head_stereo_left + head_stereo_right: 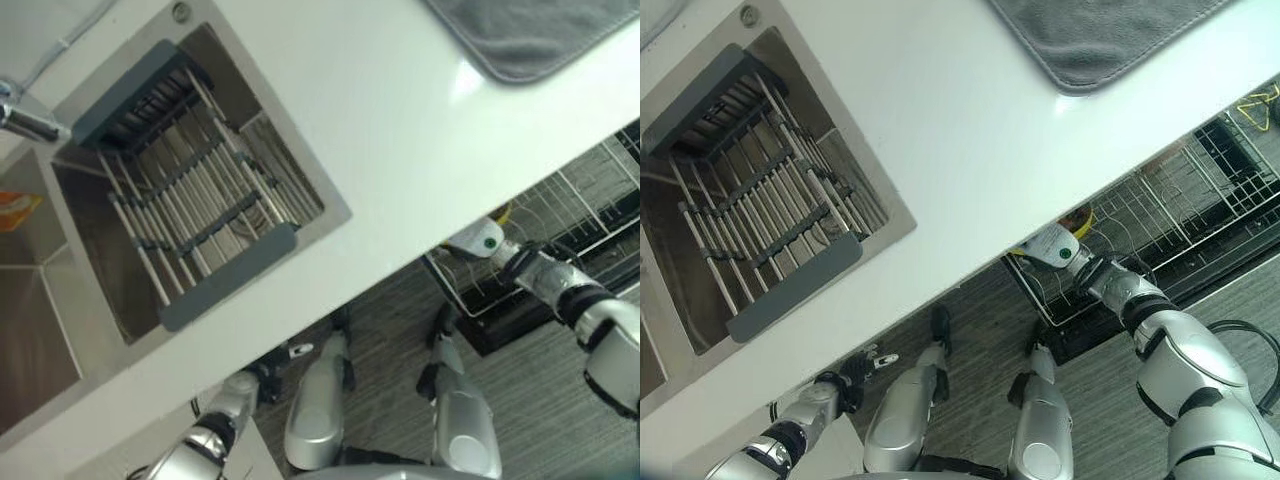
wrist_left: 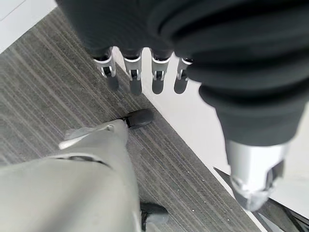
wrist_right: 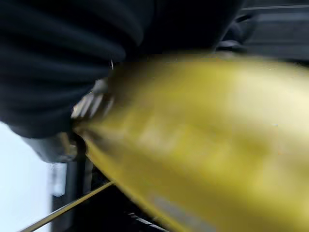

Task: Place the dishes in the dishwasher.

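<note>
While the right hand [image 1: 1095,272] reaches under the edge of the white countertop [image 1: 400,130] toward the dishwasher rack [image 1: 1180,215], its own wrist view shows a yellow dish [image 3: 207,140] pressed close against the dark cover, with a few silver fingers [image 3: 91,104] beside the dish's rim. How the fingers sit on the dish cannot be told, since most of them are hidden behind it. From the head views a sliver of yellow [image 1: 1081,217] shows just beyond the hand, at the near left end of the wire rack, which is pulled out below the counter on the right. The left hand [image 2: 145,77] hangs low on the left, near the counter's near edge and above the grey striped floor [image 2: 58,87]; its fingers are straight and relaxed, with nothing in them. On the counter, the steel sink [image 1: 60,300] lies to the left, with a grey-framed drying rack [image 1: 185,190] of metal bars resting across one basin. A faucet [image 1: 25,120] stands at the sink's far left edge, and something orange [image 1: 15,210] lies in the left basin. A grey mat [image 1: 530,35] sits at the far right of the counter.
</note>
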{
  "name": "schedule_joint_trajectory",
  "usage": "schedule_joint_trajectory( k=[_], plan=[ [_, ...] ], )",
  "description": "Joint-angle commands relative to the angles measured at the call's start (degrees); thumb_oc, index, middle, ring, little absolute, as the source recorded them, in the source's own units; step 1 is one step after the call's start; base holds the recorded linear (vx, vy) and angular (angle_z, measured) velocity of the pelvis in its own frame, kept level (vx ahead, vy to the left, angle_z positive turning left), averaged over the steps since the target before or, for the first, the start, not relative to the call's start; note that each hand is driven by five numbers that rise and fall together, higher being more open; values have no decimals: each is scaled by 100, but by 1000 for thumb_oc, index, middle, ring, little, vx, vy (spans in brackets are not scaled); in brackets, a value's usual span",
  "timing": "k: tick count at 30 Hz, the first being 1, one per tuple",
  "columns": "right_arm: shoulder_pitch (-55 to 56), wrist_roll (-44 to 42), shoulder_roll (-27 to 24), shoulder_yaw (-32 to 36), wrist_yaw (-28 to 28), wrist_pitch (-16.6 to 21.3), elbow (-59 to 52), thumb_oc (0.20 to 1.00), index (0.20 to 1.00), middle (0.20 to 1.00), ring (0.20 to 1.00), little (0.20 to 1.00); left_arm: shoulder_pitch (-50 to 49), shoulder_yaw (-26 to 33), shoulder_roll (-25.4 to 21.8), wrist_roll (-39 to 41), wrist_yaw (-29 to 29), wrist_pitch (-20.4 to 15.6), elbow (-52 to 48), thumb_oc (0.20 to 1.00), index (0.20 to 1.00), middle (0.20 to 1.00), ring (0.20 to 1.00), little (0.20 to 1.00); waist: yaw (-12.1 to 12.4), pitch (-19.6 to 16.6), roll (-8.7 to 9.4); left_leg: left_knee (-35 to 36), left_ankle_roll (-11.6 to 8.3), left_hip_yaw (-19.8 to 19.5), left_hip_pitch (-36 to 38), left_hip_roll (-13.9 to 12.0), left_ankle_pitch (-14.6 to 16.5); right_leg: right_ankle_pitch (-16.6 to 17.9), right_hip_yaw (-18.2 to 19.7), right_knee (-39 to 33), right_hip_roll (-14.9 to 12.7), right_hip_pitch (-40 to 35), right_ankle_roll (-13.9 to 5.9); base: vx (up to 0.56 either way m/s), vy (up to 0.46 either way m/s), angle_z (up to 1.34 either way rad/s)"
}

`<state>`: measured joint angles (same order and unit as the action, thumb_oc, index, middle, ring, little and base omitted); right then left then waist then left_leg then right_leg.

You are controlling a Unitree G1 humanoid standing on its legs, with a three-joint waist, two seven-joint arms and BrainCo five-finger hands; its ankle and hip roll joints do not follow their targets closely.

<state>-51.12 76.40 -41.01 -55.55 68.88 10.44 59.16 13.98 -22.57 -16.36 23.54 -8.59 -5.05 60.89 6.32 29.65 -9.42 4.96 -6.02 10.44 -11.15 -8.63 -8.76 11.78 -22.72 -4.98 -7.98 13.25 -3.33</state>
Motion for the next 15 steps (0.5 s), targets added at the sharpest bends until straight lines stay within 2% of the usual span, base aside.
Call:
schedule_joint_trajectory(
  k=[1, 6, 9, 11, 12, 15],
  plan=[
    [-952, -121, 327, -160, 347, -250, -251, 200, 200, 200, 200, 200, 148, -438, -258, -169, 19, -123, 112, 1000, 1000, 1000, 1000, 1000, 246, -38, 228, -7, 105, -136, -375, 311, 98, -665, 17, 845, -513, 262, -635, 0, 0, 0],
    [-979, -538, 308, -24, 279, -300, -309, 200, 200, 200, 200, 200, 206, -475, -216, -73, 91, -70, 78, 1000, 1000, 1000, 1000, 1000, 196, 14, 189, -4, 107, -131, -437, 337, 68, -610, 48, 852, -554, 355, -664, 0, 0, 0],
    [-1013, -847, 314, 23, 92, -513, -347, 200, 200, 200, 200, 200, 211, -503, -200, -34, 133, -44, 47, 1000, 1000, 1000, 1000, 1000, 184, 14, 174, -4, 106, -136, -478, 349, 63, -595, 60, 859, -568, 406, -672, 0, 0, 0],
    [-1025, -1015, 290, 52, 48, -759, -354, 200, 200, 200, 200, 200, 210, -506, -191, -18, 148, -53, 42, 1000, 1000, 1000, 1000, 1000, 168, 14, 165, -3, 107, -124, -515, 354, 55, -580, 72, 866, -582, 458, -680, 0, 0, 0],
    [-1049, -1114, 257, 74, 167, -1034, -334, 200, 200, 200, 200, 200, 202, -526, -181, 8, 173, -83, 37, 1000, 1000, 1000, 1000, 1000, 155, 14, 149, -4, 112, -124, -555, 358, 45, -570, 86, 881, -592, 515, -683, 0, 0, 0],
    [-1172, -1117, 188, 196, 450, -1477, -303, 200, 200, 200, 200, 200, 203, -556, -179, 80, 190, -123, 28, 1000, 1000, 1000, 1000, 1000, 129, 14, 117, -1, 103, -111, -603, 364, 24, -547, 102, 885, -610, 576, -692, -8, 21, -1]
  ],
)
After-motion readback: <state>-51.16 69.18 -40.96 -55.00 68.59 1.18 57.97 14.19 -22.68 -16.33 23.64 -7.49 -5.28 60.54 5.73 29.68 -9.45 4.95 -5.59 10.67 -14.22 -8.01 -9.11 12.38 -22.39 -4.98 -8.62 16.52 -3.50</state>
